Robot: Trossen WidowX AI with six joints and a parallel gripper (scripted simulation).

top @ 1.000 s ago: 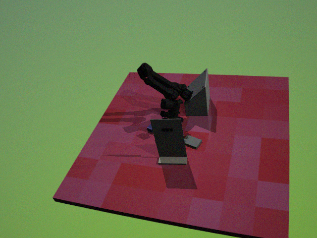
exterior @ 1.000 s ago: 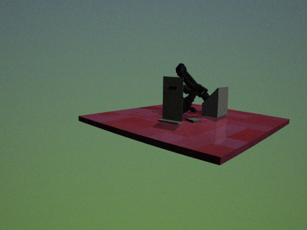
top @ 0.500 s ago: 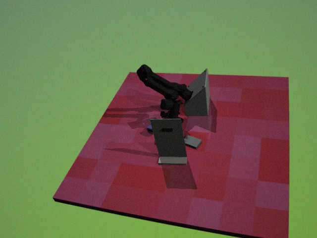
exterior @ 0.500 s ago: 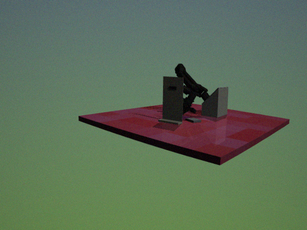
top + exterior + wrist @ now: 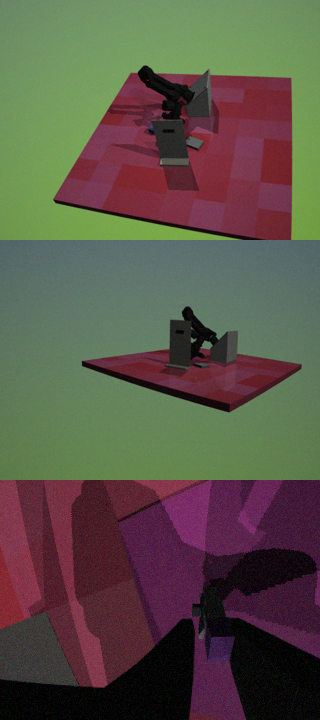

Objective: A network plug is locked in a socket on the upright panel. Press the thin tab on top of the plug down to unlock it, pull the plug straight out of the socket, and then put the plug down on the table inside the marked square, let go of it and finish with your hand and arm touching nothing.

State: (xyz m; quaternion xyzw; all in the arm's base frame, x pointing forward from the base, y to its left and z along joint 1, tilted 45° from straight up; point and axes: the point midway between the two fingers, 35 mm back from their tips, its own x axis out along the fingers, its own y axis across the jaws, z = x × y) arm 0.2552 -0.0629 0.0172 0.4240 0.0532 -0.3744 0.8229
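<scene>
The network plug [image 5: 216,605] is a small dark block with a purple-lit end face, low in the wrist view. It lies slanted between my fingertips, with a gap on its left side. My gripper [image 5: 209,629] is open by a small amount around it, close over the table. In the top and exterior views the plug and fingertips are hidden behind the upright grey panel [image 5: 171,147] [image 5: 180,351]. The socket [image 5: 168,130] [image 5: 179,331] shows as a dark slot high in the panel. I cannot tell the outline of the marked square from the table's purple and red patches.
A grey wedge-shaped block [image 5: 199,105] [image 5: 219,353] stands beside the arm. A flat grey block [image 5: 195,142] [image 5: 201,365] lies right of the panel. A blue block [image 5: 151,129] shows partly behind the panel's left edge. A grey surface [image 5: 30,650] fills the wrist view's lower left.
</scene>
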